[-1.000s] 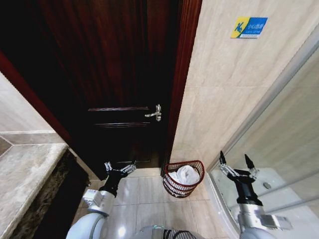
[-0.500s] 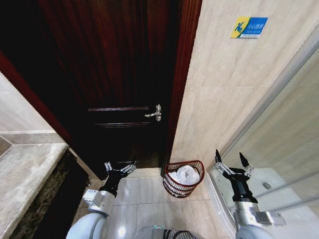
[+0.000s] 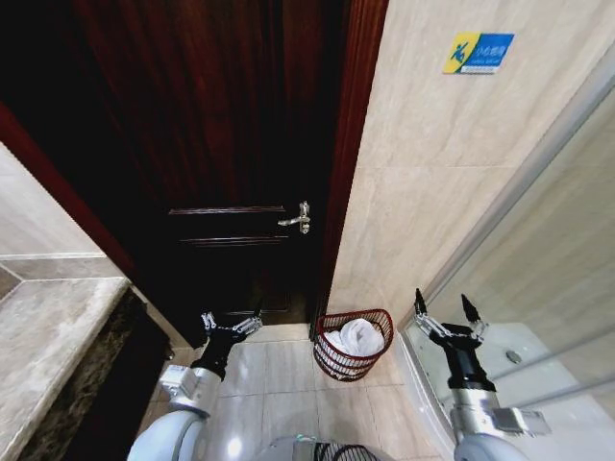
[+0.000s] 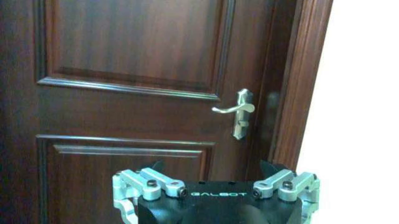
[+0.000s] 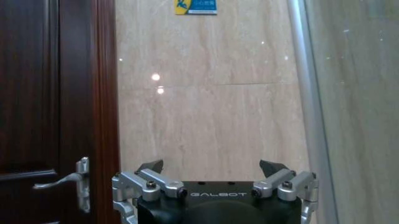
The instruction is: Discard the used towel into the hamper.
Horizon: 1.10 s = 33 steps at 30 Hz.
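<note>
Right tool (image 3: 445, 306) spread wide — towel (image 3: 355, 336) in hamper (image 3: 332, 361)

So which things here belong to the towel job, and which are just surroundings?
Job:
- hamper, on the floor by the door frame
- white towel, already inside it
- right gripper, open, beside the hamper
- left gripper, open, low before the door

Surroundings:
- door
- handle
- blue wall sign
- glass panel
- counter

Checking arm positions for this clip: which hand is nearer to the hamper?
Right, slightly. The right hand hangs open just to the hamper's right by the glass; the left hand hangs open farther off to its left, before the door.
</note>
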Motion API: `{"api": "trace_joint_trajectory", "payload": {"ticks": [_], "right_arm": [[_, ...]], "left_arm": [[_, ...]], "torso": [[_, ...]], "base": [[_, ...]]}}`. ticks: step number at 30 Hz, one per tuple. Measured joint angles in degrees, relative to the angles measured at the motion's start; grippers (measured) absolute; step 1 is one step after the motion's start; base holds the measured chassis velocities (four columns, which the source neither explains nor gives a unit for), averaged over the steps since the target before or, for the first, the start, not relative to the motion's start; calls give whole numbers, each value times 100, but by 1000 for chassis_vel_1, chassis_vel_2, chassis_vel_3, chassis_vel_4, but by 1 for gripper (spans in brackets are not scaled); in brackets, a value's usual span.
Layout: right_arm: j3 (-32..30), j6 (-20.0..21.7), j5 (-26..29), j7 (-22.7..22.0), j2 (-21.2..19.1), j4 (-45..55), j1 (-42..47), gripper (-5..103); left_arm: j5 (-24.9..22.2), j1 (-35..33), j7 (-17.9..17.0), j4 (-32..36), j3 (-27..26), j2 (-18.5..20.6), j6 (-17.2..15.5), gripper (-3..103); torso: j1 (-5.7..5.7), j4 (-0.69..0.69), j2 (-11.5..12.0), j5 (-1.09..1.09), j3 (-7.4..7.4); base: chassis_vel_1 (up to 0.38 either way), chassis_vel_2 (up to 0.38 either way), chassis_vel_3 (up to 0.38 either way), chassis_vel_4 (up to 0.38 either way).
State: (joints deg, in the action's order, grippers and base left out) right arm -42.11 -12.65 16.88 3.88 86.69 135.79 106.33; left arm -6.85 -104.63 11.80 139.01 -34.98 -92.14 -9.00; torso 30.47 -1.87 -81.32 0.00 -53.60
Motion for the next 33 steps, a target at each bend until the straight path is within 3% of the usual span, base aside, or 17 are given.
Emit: {"api": "trace_joint_trajectory", "payload": {"ticks": [33], "right_arm": [[-2,-1,2,4,0,-6,-1,100]], "left_arm": [[0,0,0,0,0,0,0,100]], "torso": [[0,0,0,1,0]], "base": [[-98,-102,-94,-97]]}}
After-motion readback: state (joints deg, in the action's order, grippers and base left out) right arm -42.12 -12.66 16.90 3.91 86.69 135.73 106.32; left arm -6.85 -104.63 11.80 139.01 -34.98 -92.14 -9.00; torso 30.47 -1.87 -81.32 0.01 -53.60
